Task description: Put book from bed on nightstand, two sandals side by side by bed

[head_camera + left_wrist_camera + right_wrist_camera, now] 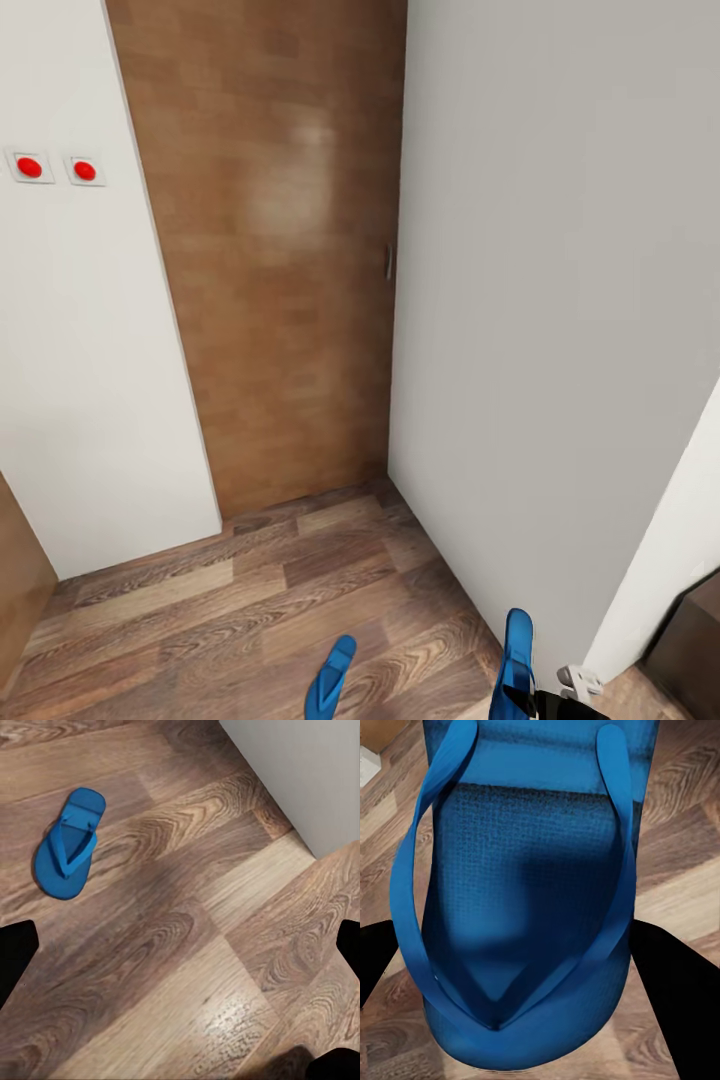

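On the white wall at my left sit two red switches [57, 168], then the brown door [275, 250]. One blue sandal [331, 677] lies flat on the plank floor [220, 610]; my left pincer [180, 945] hangs spread above the boards near it. My right pincer [521, 967] pinches the second sandal [516, 660].

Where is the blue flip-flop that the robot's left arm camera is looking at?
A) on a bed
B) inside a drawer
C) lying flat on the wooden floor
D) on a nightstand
C: in the left wrist view the bright blue flat flip-flop lies strap-up on the brown wood-plank floor, apart from the grey wall.
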